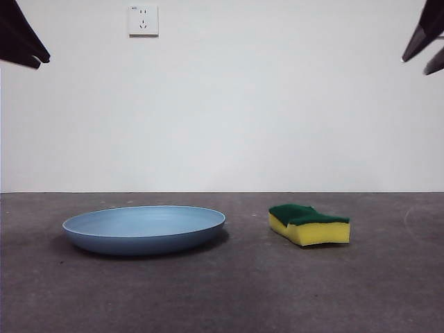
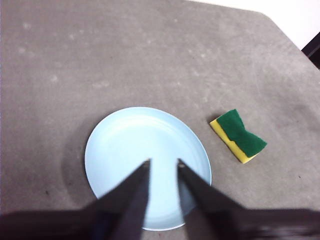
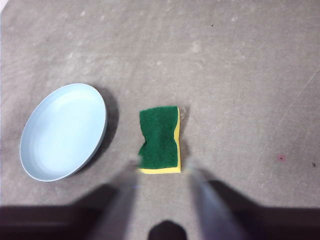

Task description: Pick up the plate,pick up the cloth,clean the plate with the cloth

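left gripper (image 2: 163, 165) jaws parted, empty, above round matte light blue plate (image 2: 145, 160) for pickup | right gripper (image 3: 162, 172) jaws apart, empty, over yellow, green-topped sponge block (image 3: 160, 139) | both mid-table, no edge near

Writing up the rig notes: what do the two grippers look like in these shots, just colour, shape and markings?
Both are plain black, with two long jaws each tapering to a thin tip. The left gripper shows matte wedge-shaped jaws, slightly out of focus. The right gripper is motion-blurred to grey translucent streaks above a dark base. In the front view only dark pointed tips show at the top corners. No markings, cables or labels visible.
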